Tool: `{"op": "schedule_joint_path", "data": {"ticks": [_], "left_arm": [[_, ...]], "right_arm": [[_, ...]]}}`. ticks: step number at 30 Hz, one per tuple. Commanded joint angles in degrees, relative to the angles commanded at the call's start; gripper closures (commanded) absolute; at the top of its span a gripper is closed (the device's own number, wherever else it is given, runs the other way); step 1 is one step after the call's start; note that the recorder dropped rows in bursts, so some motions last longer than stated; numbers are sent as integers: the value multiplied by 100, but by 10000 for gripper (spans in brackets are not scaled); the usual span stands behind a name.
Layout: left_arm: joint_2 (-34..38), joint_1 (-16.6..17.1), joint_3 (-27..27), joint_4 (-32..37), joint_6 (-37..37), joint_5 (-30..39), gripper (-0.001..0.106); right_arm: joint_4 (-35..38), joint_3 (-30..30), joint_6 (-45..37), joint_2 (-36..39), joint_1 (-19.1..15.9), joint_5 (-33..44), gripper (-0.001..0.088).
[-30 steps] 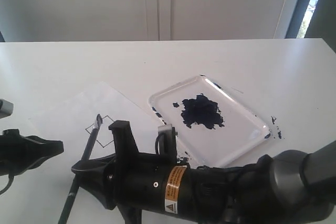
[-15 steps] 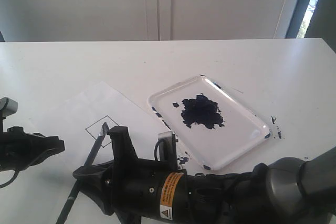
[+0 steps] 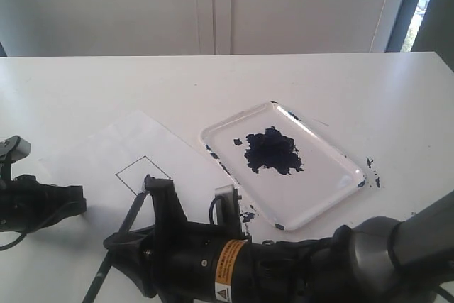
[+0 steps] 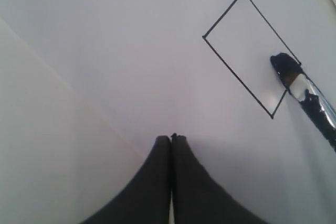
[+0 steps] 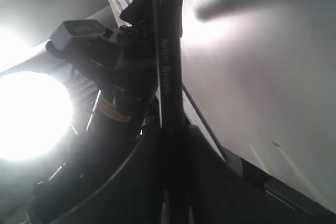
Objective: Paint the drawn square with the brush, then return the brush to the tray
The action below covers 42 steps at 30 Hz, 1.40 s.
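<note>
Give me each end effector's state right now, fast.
Left end effector: closed, holding nothing.
Right end effector: closed on the brush.

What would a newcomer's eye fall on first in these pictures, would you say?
Probably the dark blue paint blot in the glossy white rectangular tray, right of the white paper sheet. Next, the black-handled paintbrush, gripped by the right end effector, its loaded tip at the edge of the unpainted black-line square on that sheet.

The tray [image 3: 323, 175] is white, blotted dark blue. The drawn square [image 4: 251, 51] has a black outline; the brush [image 4: 310, 100] is black.
</note>
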Motion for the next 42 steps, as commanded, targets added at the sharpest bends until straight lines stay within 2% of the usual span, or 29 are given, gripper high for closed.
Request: {"op": "schedule_joint_path", "data": {"ticks": [5,7,10,13,19,24,34,42], "left_arm": [[0,0,-302,774,-691,112,1053],[0,0,-394,1254,-1270,285,1053],[-12,0,-451,1920,-1954,585,1053],[-33,0,-451,2282,-2308,679,1053],[-33,0,-451,2289,-2395,657,1053],[-33,0,-451,2289,-2406,632,1053],[-33,0,-451,2289,-2406,509,1053],[-33,0,-451,2238,-2406,501,1053]], "right_arm": [[-13,0,0,145,11,-511,868],[-1,0,0,184,11,-718,868],[-1,0,0,188,11,-762,868],[21,0,0,188,11,-817,868],[231,0,0,188,11,-797,868],[350,0,0,201,11,-471,868],[285,0,0,537,11,-704,868],[416,-22,0,586,368,-886,868]]}}
